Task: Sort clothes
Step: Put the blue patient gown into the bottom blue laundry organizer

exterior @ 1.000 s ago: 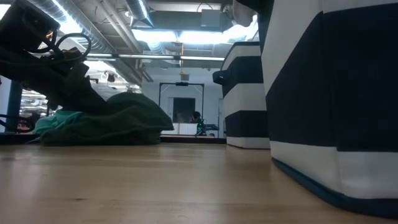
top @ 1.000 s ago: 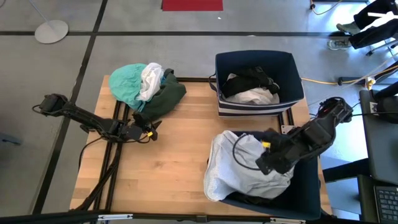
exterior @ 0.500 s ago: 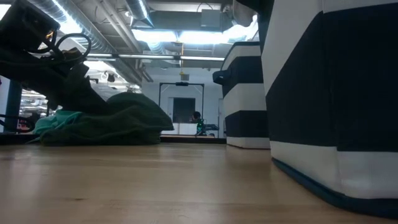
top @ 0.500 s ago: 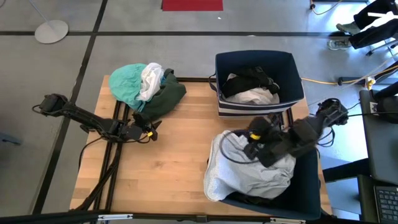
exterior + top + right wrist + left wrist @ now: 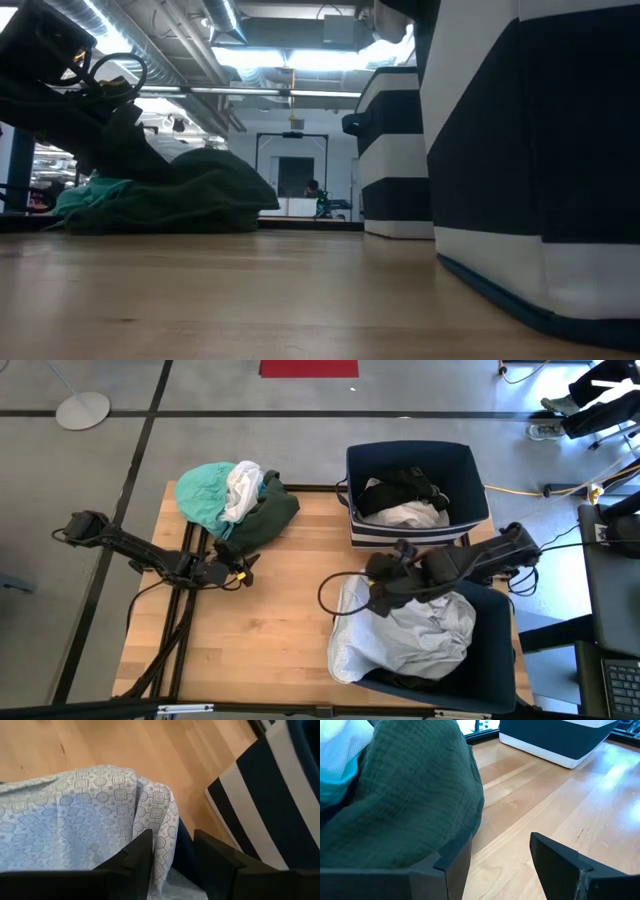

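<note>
While the right gripper (image 5: 372,592) hangs parted and empty over the pale patterned garment (image 5: 415,635) draped across the near bin's rim (image 5: 490,678), the left gripper (image 5: 243,568), about half open, fronts the unsorted pile (image 5: 235,500) at the table's (image 5: 270,630) far-left corner, apparently next.

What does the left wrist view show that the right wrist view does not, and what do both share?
Only the left wrist view shows the dark green garment with teal and white cloth beside it, next to the open left end effector. Only the right wrist view shows the pale patterned garment draped over a bin's edge, with the right end effector above it. Both show the wooden table and a navy and white striped bin.
</note>
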